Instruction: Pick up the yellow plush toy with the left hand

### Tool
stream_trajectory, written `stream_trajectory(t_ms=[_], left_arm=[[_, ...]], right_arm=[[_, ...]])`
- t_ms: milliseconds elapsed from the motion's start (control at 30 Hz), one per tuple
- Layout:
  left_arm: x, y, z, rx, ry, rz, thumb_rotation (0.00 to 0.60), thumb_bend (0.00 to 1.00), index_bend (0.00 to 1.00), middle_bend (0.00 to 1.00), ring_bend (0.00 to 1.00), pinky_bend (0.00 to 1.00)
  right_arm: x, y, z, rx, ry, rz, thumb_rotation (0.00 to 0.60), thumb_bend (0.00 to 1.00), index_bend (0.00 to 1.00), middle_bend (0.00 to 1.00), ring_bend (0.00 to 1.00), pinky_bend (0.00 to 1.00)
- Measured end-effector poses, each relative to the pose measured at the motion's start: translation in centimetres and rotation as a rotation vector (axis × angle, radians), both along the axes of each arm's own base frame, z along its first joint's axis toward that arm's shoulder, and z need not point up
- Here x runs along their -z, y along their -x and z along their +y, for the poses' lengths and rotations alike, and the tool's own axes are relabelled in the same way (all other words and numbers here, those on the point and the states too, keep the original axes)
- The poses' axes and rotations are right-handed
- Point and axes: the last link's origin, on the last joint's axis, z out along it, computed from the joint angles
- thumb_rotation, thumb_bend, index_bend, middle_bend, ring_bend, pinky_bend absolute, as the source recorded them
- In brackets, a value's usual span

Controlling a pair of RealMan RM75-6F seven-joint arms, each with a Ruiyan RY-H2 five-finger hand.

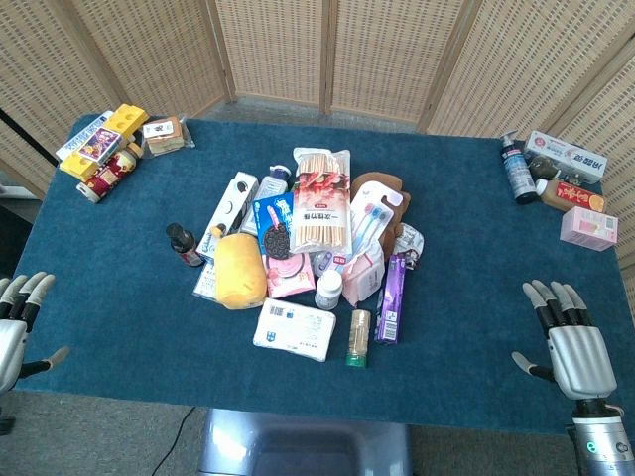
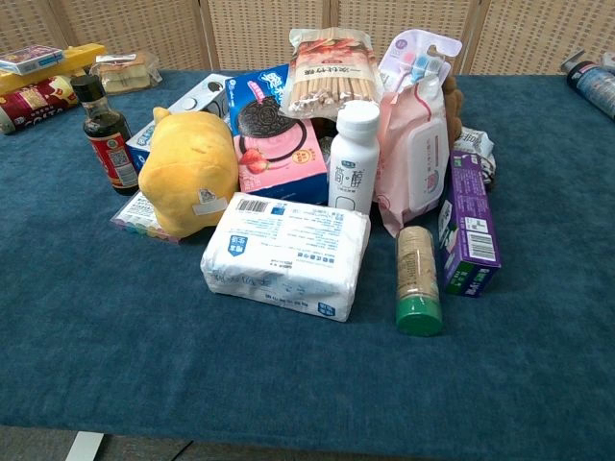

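At pile's left edge: yellow plush toy (image 1: 240, 271) (image 2: 187, 171) untouched, soy sauce bottle (image 1: 184, 244) (image 2: 106, 134) just left. Left hand (image 1: 18, 322), right hand (image 1: 572, 342) well apart at near corners, fingers spread, empty.

Staged lab tabletop, blue cloth (image 1: 119, 297), wicker screens (image 1: 268, 50), assorted groceries

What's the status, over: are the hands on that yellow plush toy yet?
Left hand open, at table edge. Right hand open, idle. Yellow plush toy untouched in pile. Soy sauce bottle and white tissue pack crowd it.
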Motion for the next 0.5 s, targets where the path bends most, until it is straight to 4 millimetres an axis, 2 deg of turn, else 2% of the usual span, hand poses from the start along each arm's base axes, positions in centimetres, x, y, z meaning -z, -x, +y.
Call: stream_trajectory(t_ms=[300,500], left_arm=[[0.5,-0.4,0.2,0.025,0.022,-0.003,0.600,0.00,0.00,0.00,0.00,0.00],[1.6,-2.5,2.5,0.159,0.092,-0.004,0.600,0.00,0.00,0.00,0.00,0.00]], right_arm=[[-0.3,-0.1,0.1,-0.001,0.009,-0.005,0.600,0.00,0.00,0.00,0.00,0.00],[-0.6,0.1,0.0,0.006,0.017,-0.011,0.600,0.00,0.00,0.00,0.00,0.00]])
